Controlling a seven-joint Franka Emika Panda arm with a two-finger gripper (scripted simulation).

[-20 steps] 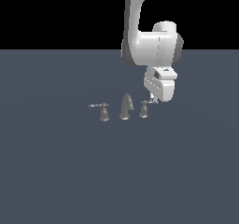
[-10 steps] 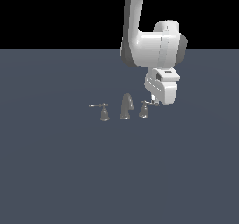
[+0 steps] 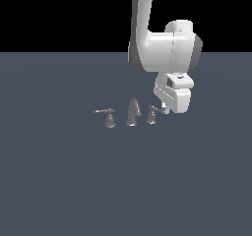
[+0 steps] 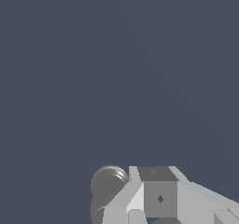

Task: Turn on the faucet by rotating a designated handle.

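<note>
The gripper [image 3: 166,109] sat right of centre in the exterior view, touching the handle [image 3: 153,114] lever tip of the 3-piece faucet [image 3: 132,113]; jaw opening could not be determined.

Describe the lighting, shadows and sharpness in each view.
Exterior view: flat, even simulator light; the faucet and gripper cast no visible shadows on the grey floor, black void above, edges slightly soft, small parts hard to resolve. Wrist view: uniform grey floor without texture or glare; the handle shows soft shading, gripper blocks look faceted and pixelated.
</note>
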